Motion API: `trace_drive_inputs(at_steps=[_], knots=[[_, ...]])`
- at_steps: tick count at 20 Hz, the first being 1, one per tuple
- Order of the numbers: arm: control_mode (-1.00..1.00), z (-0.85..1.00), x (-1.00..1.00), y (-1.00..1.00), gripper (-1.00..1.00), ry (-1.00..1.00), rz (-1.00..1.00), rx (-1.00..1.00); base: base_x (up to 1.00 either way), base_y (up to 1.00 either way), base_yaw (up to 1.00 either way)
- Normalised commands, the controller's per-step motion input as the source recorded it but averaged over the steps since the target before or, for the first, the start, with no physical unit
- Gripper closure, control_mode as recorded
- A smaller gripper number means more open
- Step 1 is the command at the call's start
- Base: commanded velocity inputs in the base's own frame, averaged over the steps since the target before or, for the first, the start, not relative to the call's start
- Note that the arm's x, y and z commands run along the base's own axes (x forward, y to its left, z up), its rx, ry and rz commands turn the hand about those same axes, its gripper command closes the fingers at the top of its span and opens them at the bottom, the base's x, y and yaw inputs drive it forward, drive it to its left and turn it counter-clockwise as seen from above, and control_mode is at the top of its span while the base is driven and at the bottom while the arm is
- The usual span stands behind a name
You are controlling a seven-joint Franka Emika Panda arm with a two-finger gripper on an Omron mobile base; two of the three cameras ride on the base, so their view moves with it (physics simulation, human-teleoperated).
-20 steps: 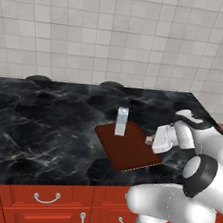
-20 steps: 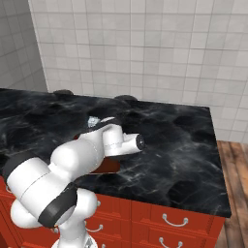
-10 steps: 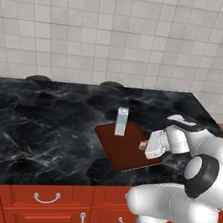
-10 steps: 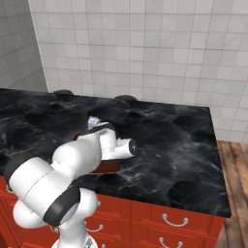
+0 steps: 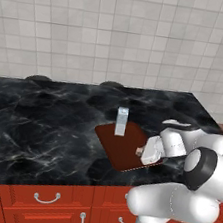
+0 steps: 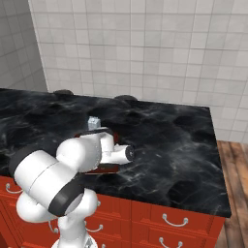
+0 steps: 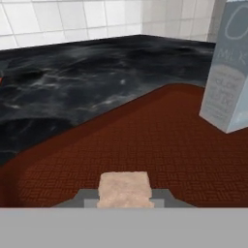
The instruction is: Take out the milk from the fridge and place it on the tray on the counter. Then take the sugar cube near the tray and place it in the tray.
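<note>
Milk (image 5: 121, 121) stands upright on the far part of the tray (image 5: 122, 153), a small pale blue-grey carton with a gabled top, and in the hand view it rises at the right edge with its white lower part resting on the reddish-brown surface (image 7: 145, 145). Both base views show the tray lying flat on the glossy black marble worktop (image 5: 40, 128), close to the front edge above the red drawers (image 5: 48, 208) with silver handles. The white arm reaches in from the right in the left base view, and its claw (image 5: 141, 152) hangs low over the near right part of the tray, well apart from the carton. A tiny pale tan sugar cube (image 5: 139, 151) sits at the tip of the claw; in the hand view the cube (image 7: 124, 189) is pinched between the two dark finger tips, which are drawn together on it, with the tray's woven surface spreading out just beyond. Whether the cube touches the tray or hangs just above it cannot be told. From the right base view the arm's bulky white links cover most of the tray, leaving a strip of it (image 6: 107, 169) and the top of the carton (image 6: 93, 122) visible behind them. A pale tiled wall (image 5: 120, 34) runs behind the worktop.
</note>
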Motion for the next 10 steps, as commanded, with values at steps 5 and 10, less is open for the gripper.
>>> trace_drive_inputs(at_steps=[5,10], knots=[[-1.00,-0.24,0.00,0.08,1.00,0.04,0.00,0.00,0.00,0.00,0.00],[-1.00,-0.12,0.00,0.07,1.00,0.02,0.00,0.00,0.00,0.00,0.00]])
